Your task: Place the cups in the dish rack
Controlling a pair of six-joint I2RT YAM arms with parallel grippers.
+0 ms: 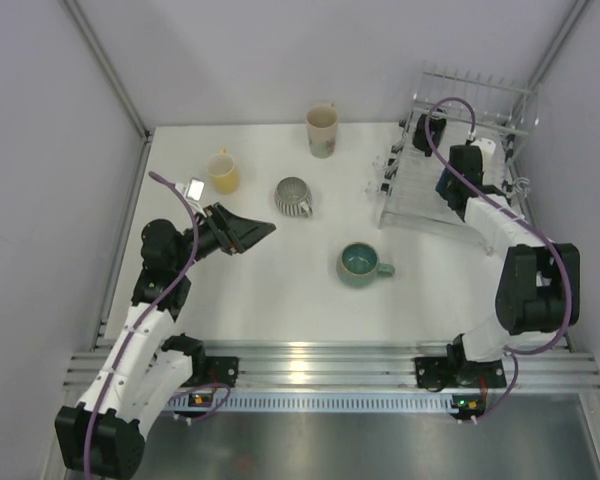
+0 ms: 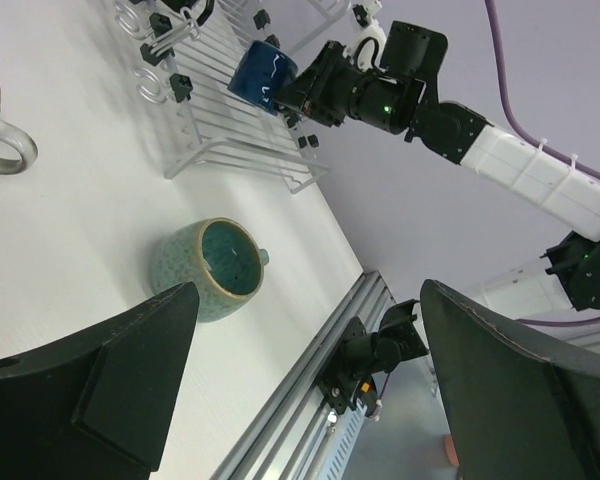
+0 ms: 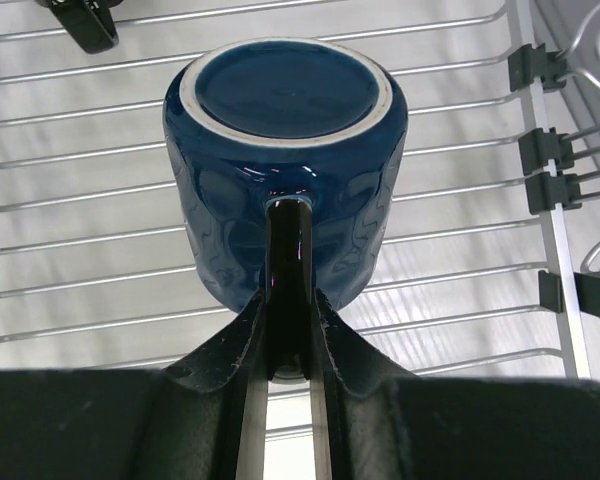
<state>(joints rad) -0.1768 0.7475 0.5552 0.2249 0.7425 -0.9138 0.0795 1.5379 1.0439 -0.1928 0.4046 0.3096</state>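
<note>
Our right claw point(image 3: 290, 320) pinches the blue cup point(image 3: 285, 150) by its handle above the rack point(image 2: 242, 160); our left claw point(image 1: 255, 232) gapes wide open.

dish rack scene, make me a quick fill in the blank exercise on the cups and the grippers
1. Over the dish rack, the right gripper is shut on the dark blue cup by its ____.
2. The left gripper is ____ and holds nothing.
3. The teal cup stands on the table with its opening facing ____.
Missing words: handle; open; up.
</note>
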